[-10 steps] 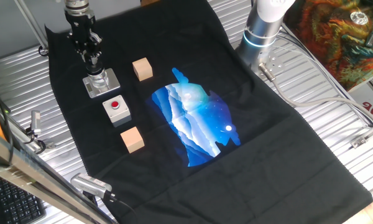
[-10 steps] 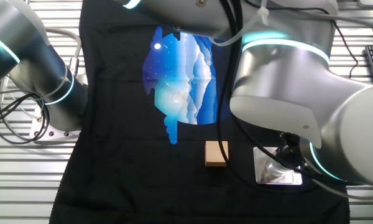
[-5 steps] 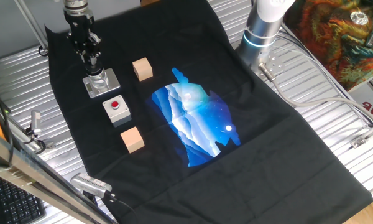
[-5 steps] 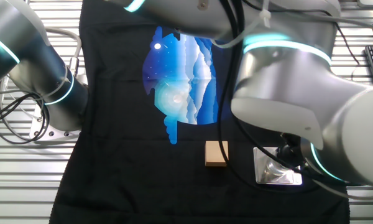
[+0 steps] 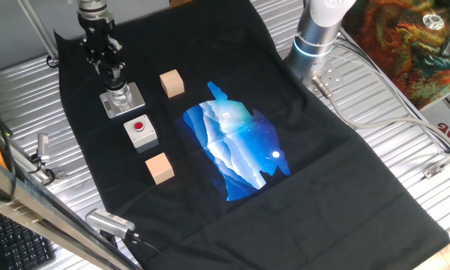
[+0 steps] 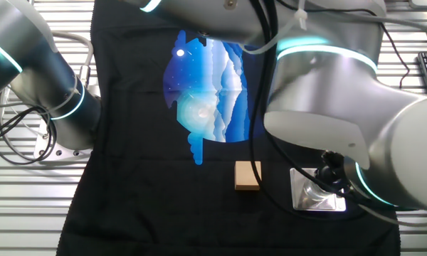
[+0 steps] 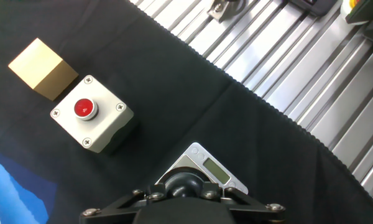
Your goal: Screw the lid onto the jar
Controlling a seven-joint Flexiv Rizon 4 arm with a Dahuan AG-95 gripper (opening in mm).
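The jar (image 5: 118, 95) is a small pale cylinder standing upright on its grey square base plate (image 5: 132, 103) at the far left of the black cloth. My gripper (image 5: 112, 79) rests at the jar's top. In the hand view the round black lid (image 7: 186, 180) sits between the fingers, with my gripper (image 7: 186, 190) shut on it, directly over the base plate (image 7: 212, 167). The other fixed view shows the jar (image 6: 314, 192) low under the big arm, with most of the lid hidden by the fingers.
A grey box with a red button (image 5: 140, 131) stands just in front of the jar. One wooden cube (image 5: 172, 82) lies to the jar's right, another (image 5: 159, 167) nearer the front. Ribbed metal table (image 7: 311, 81) borders the cloth.
The wrist has turned slightly in place over the jar. The jar, box and cubes have not moved.
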